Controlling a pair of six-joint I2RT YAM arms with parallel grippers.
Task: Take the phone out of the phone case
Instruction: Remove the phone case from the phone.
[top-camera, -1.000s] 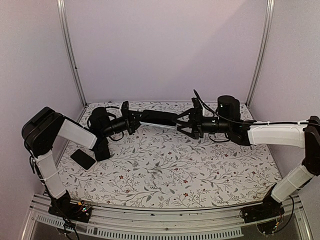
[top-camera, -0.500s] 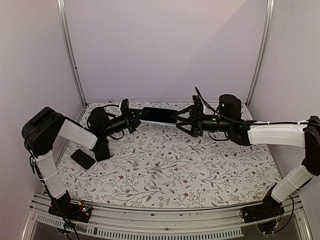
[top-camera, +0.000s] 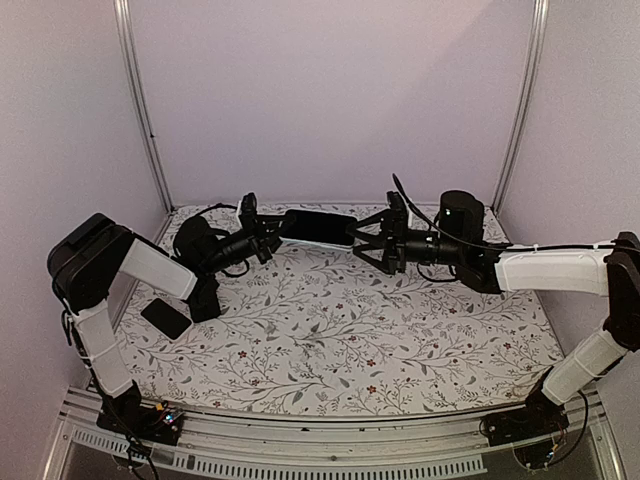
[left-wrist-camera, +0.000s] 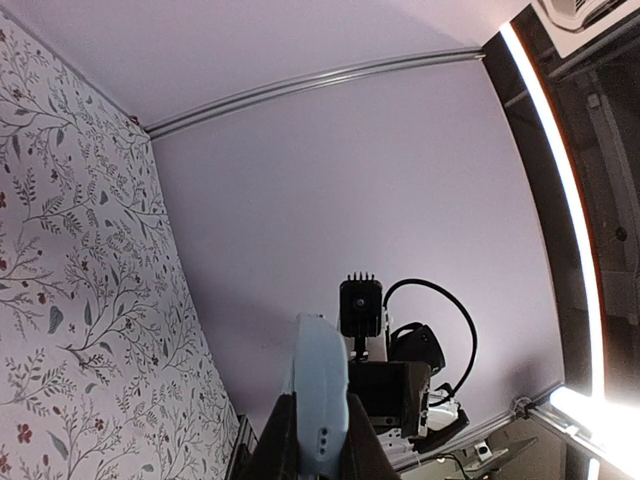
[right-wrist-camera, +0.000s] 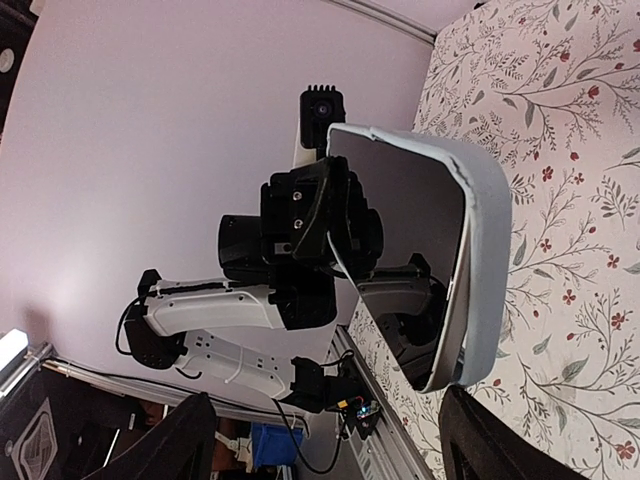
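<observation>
A phone with a dark screen (top-camera: 322, 227) sits in a light blue case (right-wrist-camera: 481, 250). It is held in the air above the far part of the table. My left gripper (top-camera: 267, 233) is shut on its left end; in the left wrist view the case edge (left-wrist-camera: 320, 390) stands between the two fingers (left-wrist-camera: 272, 445). My right gripper (top-camera: 362, 238) is open, its fingertips spread around the phone's right end without gripping it. In the right wrist view the screen (right-wrist-camera: 400, 240) faces the camera and both fingers (right-wrist-camera: 187, 440) stand wide apart.
A dark flat rectangular object (top-camera: 165, 318) lies on the floral table cover (top-camera: 340, 340) at the left, beside the left arm. Metal frame posts (top-camera: 140, 110) and lilac walls close in the back and sides.
The left gripper has raised the phone slightly and tilted its screen more toward the external camera. The right gripper has risen with it, staying open at the phone's right end.
</observation>
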